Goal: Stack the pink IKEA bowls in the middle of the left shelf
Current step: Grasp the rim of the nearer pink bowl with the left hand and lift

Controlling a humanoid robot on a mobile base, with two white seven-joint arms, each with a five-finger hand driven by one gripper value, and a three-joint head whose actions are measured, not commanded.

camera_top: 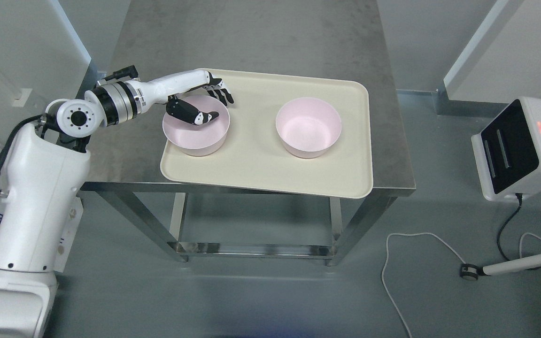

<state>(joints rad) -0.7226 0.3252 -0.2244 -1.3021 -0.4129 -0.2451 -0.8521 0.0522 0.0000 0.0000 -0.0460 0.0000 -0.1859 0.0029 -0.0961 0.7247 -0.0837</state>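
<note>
Step in hand: pickup of 1st bowl, grasp forming, not yet confirmed. Left hand (203,101) reaches in from bench's left edge and sits over left pink bowl (196,126). Thumb (193,114) is down inside the bowl; fingers (220,92) are draped past the far rim on the outside. Rim wall lies between thumb and fingers, but whether they press it is unclear. Bowl looks flat on the tray (261,164), no lift evident.

Left pink bowl: near tray's left edge. Right pink bowl (308,126): upright, empty, toward tray's right side, well apart from the first. Tray covers front-right part of bench (251,37), its front edge overhanging slightly. Right arm not seen.

Next move, by judgement: make sure of thumb-and-finger pinch on the far rim, lift straight up w/o tipping, carry across and lower into right pink bowl, rims aligned. Risk: thin rim pinch may slip or tilt the bowl.
</note>
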